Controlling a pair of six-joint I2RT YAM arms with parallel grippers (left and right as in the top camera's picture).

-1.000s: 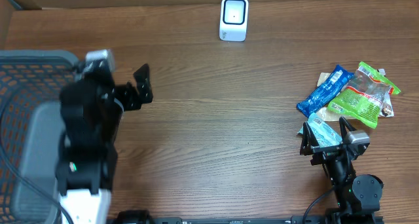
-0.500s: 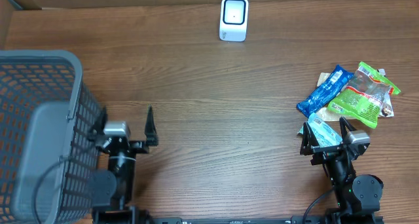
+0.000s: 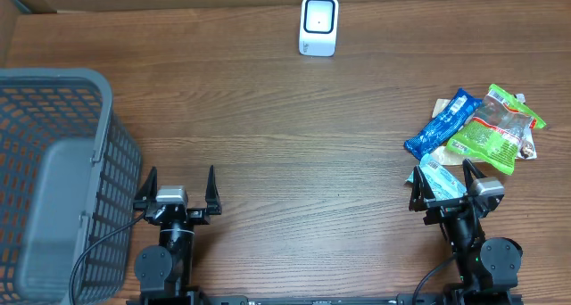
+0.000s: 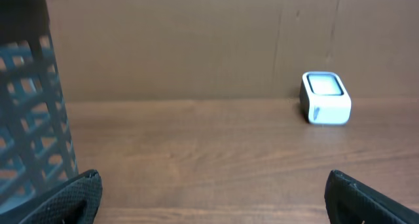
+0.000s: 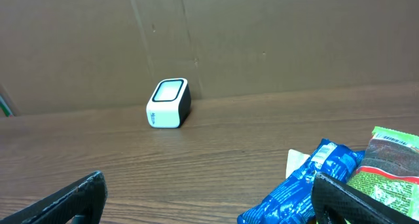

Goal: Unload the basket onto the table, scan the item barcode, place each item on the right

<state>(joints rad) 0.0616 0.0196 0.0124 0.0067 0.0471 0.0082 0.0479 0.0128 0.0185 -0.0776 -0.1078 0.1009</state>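
The items are snack packets heaped at the right: a blue packet (image 3: 439,122) (image 5: 308,191), a green packet (image 3: 495,128) (image 5: 387,166) and a small light-blue packet (image 3: 437,175). The white barcode scanner (image 3: 318,25) (image 4: 325,98) (image 5: 169,103) stands at the table's far edge. My right gripper (image 3: 442,178) (image 5: 209,201) rests open at the front right. The light-blue packet lies between its fingers in the overhead view, and nothing is gripped. My left gripper (image 3: 181,185) (image 4: 213,198) is open at the front left, over bare wood.
A grey mesh basket (image 3: 53,162) (image 4: 33,112) fills the left side, close to my left gripper. A cardboard wall (image 4: 196,40) runs behind the scanner. A small brownish packet (image 3: 530,146) peeks out from under the green one.
The left arm has come away from the basket to the front edge and is still coming down there, its jaws open throughout. The right arm and the packets have not moved.
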